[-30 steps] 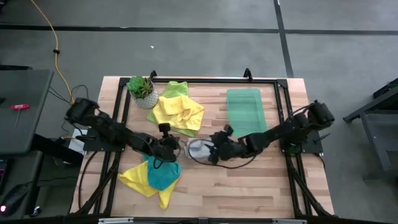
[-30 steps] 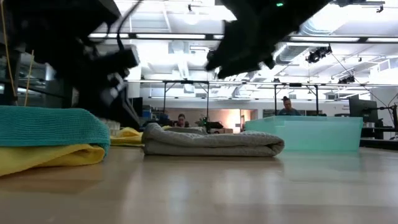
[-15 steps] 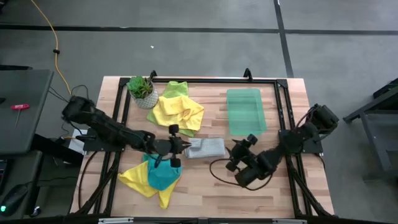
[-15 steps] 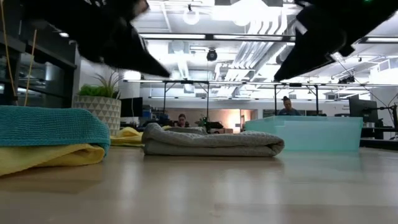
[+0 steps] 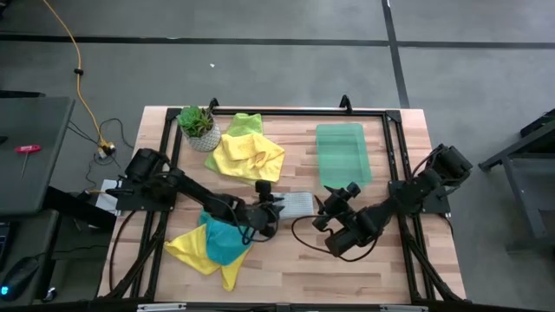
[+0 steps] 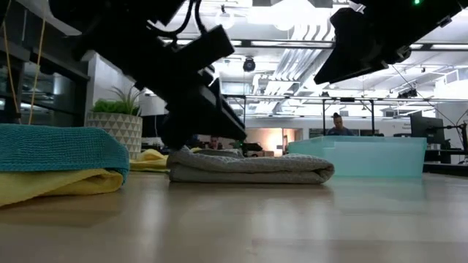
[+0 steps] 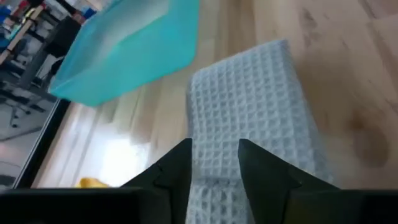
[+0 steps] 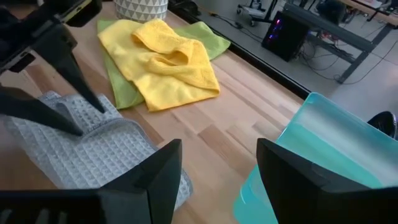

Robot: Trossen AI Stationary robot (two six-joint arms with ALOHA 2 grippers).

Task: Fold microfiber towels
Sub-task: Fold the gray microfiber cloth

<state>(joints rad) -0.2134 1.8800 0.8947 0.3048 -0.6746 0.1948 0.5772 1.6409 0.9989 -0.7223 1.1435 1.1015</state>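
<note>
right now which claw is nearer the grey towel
Left. The left claw is at the grey towel's edge; the right claw hangs just off its other end.

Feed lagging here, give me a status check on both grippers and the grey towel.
Left gripper open, above the left end of the folded grey towel. Right gripper open, empty, hovering beside it. Green tray sits apart, nothing in the way.

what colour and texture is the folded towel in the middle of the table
The folded towel is light grey with a waffle weave, clearest in the left wrist view.
</note>
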